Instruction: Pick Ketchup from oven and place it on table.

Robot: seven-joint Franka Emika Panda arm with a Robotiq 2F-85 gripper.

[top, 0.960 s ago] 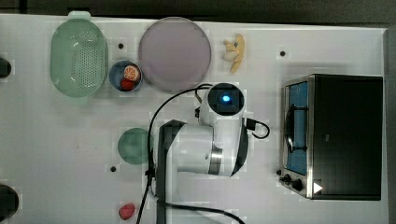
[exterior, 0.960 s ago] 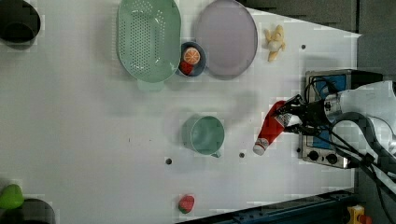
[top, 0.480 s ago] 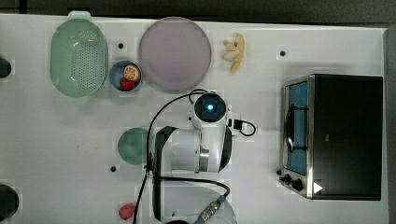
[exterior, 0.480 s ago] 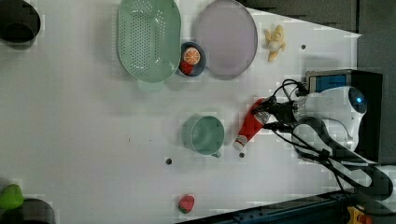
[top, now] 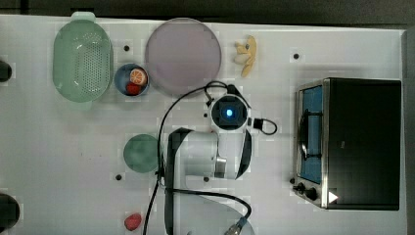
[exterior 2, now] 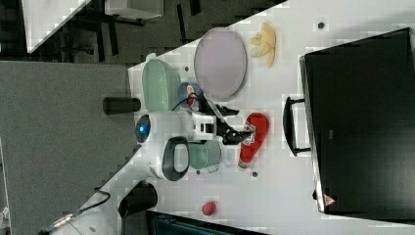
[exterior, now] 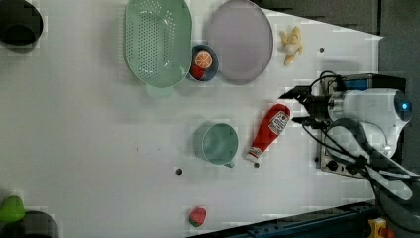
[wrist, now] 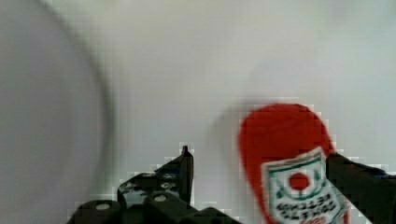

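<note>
— Left view: where is the Ketchup?
— Flat on the table, between the green mug and the oven, so placing looks done; only pulling away remains.
— And the pincer?
— Spread wide, gripping nothing, right at the bottle's base end, cap pointing away.

This was a robot lab set up as a mock kitchen: a white table with dotted holes carried a toaster oven at one edge, toy food and a cabled arm.
</note>
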